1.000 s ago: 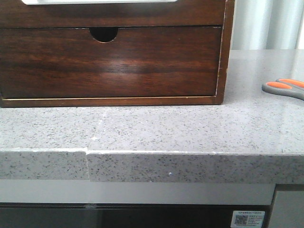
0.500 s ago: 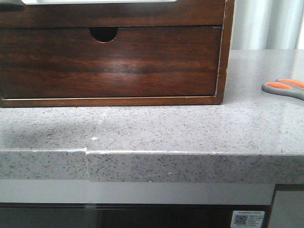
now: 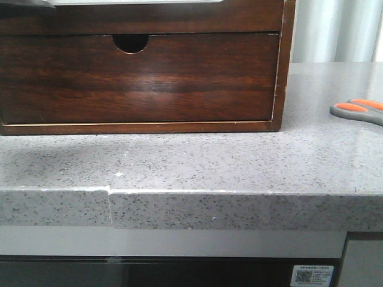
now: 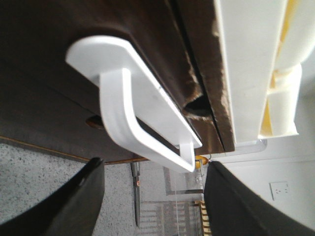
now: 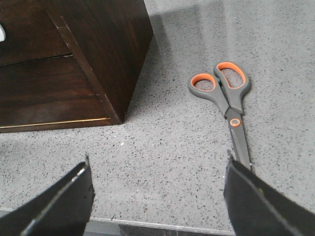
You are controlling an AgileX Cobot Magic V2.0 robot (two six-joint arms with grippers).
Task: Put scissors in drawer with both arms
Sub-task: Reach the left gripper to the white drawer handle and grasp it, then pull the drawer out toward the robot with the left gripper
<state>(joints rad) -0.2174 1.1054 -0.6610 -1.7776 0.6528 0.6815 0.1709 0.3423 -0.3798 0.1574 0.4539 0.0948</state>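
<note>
Scissors [image 5: 227,104] lie flat on the grey speckled desk [image 5: 167,162], closed, orange loops toward the far side, blades pointing toward the near desk edge; in the front view only the grey-and-orange handles [image 3: 359,110] show at the right frame edge, well apart from the dark-brown wooden cabinet [image 3: 286,66]. Same spot as in the earlier front frames, no shift. Drawer [image 3: 155,17] is the shallow upper one, above the taller front with the half-round notch [image 3: 130,42]; only its lower front shows in the front view. Left pincer [image 4: 150,194] has its two dark fingers [image 4: 74,201] wide apart, close to the drawer's white bar handle [image 4: 135,105], touching nothing; handle sits just beyond the gap. Right pincer [image 5: 157,196] also spread apart, hanging over bare desk near the cabinet's corner, scissors just beside its one finger [image 5: 256,201], no contact. Changes from earlier front frames: a dark shape [image 3: 27,3] now covers the top left corner where the white strip was visible before, and a soft shadow [image 3: 48,161] has spread across the left part of the desk in front of the cabinet; in the earliest frame that patch was evenly lit. Cabinet and notched front unmoved.
</note>
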